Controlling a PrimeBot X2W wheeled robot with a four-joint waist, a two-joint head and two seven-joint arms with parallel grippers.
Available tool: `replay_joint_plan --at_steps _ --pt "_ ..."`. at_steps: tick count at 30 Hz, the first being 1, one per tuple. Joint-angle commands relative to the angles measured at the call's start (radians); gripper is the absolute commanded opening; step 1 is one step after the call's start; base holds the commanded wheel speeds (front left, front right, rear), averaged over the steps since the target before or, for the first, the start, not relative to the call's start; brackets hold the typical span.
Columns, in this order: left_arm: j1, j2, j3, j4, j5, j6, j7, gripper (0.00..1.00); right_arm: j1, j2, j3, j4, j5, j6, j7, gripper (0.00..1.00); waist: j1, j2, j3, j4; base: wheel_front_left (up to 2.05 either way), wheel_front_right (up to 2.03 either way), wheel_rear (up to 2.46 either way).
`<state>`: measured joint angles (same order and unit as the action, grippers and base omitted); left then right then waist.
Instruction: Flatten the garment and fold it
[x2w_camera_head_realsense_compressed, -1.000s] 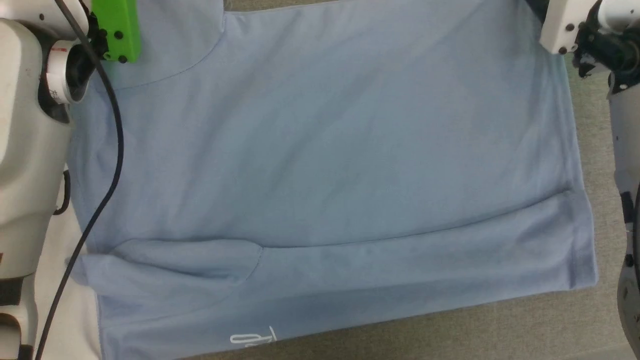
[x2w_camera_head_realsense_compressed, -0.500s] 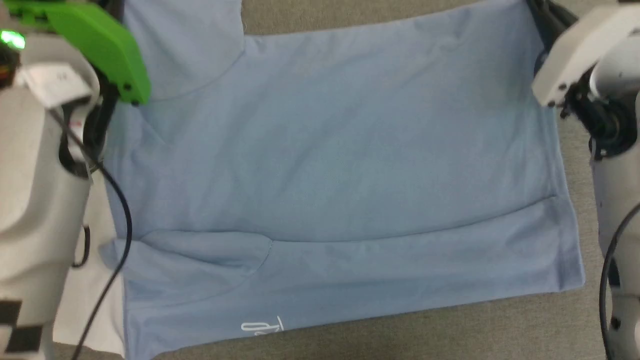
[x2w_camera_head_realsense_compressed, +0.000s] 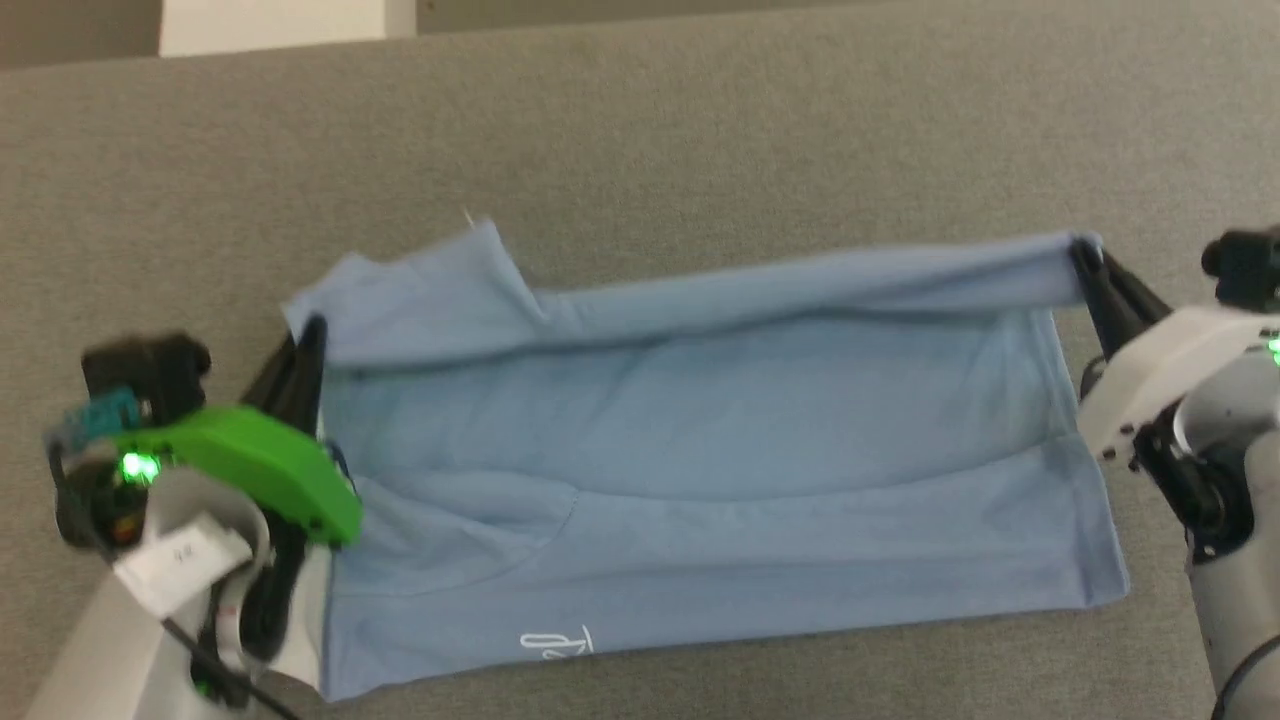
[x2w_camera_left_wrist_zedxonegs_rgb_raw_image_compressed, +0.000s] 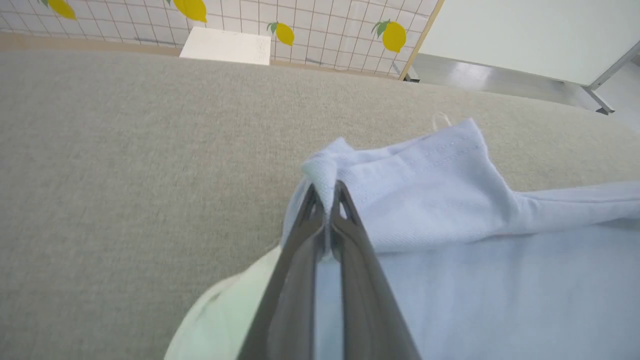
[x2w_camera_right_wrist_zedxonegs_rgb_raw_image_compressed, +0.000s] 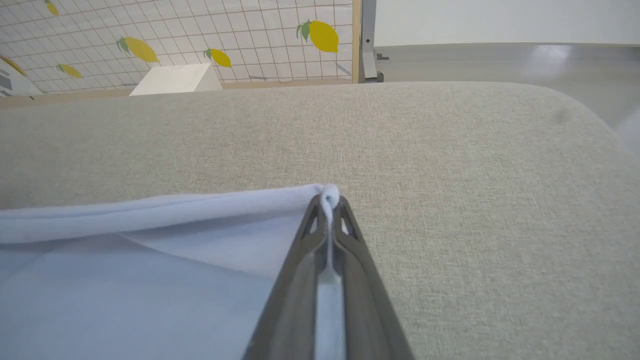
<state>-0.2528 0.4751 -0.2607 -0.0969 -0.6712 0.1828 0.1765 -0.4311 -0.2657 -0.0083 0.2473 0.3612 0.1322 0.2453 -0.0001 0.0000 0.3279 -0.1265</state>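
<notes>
Head view: light blue shirt spread across the middle of the grey worktop, long side running left to right, white logo toward the near edge. The far edge is raised off the cloth and stretched between the two arms. Left gripper has one end, right gripper the other.

Left wrist view: fingers pressed together on a bunched bit of fabric at the sleeve, no gap showing.

Right wrist view: fingers pinched tight on the shirt's corner, a taut fold running away from them.

Looks like the first fold is under way, with the far edge lifted and not yet laid down. The next move would need both arms to travel together toward the near edge, keeping the span tight, then lower it level before letting go.
</notes>
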Motion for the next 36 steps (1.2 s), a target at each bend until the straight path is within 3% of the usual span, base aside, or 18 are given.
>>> replay_joint_plan --at_steps 1,10,20,21,22,23,24,31,36 --pt "0.048 -0.004 0.006 -0.016 -0.013 0.01 -0.01 0.0 0.026 -0.007 -0.002 -0.006 -0.012 -0.002 0.009 0.0 0.0001 0.0 -0.072 0.043 0.0 0.0 0.0" --pt "0.28 -0.04 -0.016 -0.037 -0.096 0.002 -0.018 0.0 0.155 -0.079 0.045 -0.012 -0.046 -0.002 0.14 0.0 0.0001 0.0 -0.097 0.078 0.0 0.0 0.0" --pt "0.284 -0.065 -0.077 0.085 -0.095 -0.041 -0.022 0.0 0.177 -0.107 0.128 0.074 -0.081 -0.002 0.275 0.0 0.0001 0.0 -0.1 0.094 0.0 0.0 0.0" --pt "0.28 -0.071 -0.085 0.1 -0.094 -0.047 -0.025 0.05 0.179 -0.102 0.127 0.084 -0.08 -0.002 0.288 0.01 0.0001 0.0 -0.106 0.096 0.0 0.0 0.0" --pt "0.278 -0.076 -0.09 0.111 -0.092 -0.049 -0.028 0.49 0.183 -0.098 0.124 0.089 -0.079 -0.002 0.297 0.3 0.0001 0.0 -0.11 0.096 0.0 0.0 0.0" --pt "0.276 -0.082 -0.096 0.12 -0.09 -0.053 -0.034 1.0 0.188 -0.093 0.119 0.09 -0.076 -0.002 0.303 0.76 0.0001 0.0 -0.117 0.098 0.0 0.0 0.0" --pt "0.276 -0.089 -0.097 0.124 -0.092 -0.057 -0.044 1.0 0.194 -0.087 0.109 0.089 -0.072 -0.002 0.305 1.0 0.0001 0.0 -0.123 0.099 0.0 0.0 0.0" --pt "0.3 -0.123 -0.086 0.108 -0.073 -0.055 -0.153 1.0 0.293 -0.028 -0.016 0.012 -0.064 -0.002 0.279 1.0 0.0001 0.0 -0.18 0.106 0.0 0.0 0.0" --pt "0.286 -0.135 -0.065 0.094 -0.008 -0.026 -0.271 1.0 0.369 0.034 -0.104 -0.104 -0.07 -0.002 0.195 1.0 0.0001 0.0 -0.196 0.108 0.0 0.0 0.0"
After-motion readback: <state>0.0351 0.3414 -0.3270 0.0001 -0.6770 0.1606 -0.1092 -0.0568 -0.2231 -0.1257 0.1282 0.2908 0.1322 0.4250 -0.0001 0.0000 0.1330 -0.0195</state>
